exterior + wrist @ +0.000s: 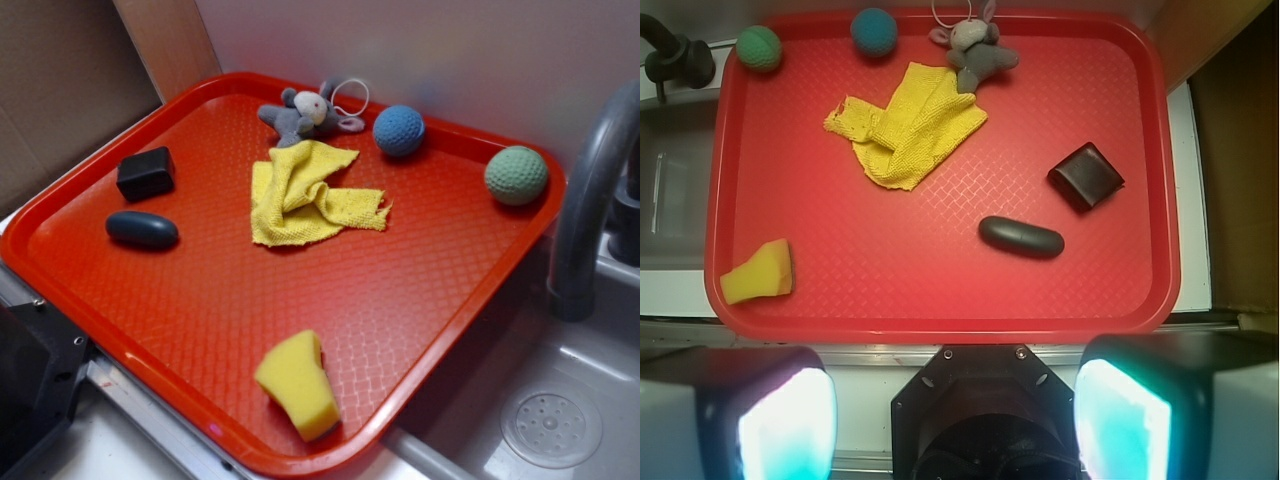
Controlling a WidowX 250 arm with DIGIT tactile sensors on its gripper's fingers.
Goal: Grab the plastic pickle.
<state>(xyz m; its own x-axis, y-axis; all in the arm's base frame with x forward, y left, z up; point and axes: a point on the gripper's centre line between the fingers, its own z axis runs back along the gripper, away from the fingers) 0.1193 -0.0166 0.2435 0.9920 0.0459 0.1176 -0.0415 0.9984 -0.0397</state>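
Note:
The plastic pickle (142, 229) (1021, 237) is a dark, glossy oval lying flat on the red tray (420, 300) (940, 310), near its left side in the exterior view. In the wrist view my gripper (955, 425) hangs high above the tray's near edge, well back from the pickle. Its two pads (788, 425) stand wide apart with nothing between them. The exterior view does not show the gripper.
A black block (146, 173) (1086, 177) lies just beyond the pickle. On the tray also lie a yellow cloth (300, 195) (908, 130), grey stuffed toy (300, 115), blue ball (399, 130), green ball (516, 175) and yellow sponge (298, 383). A sink and faucet (590, 200) adjoin.

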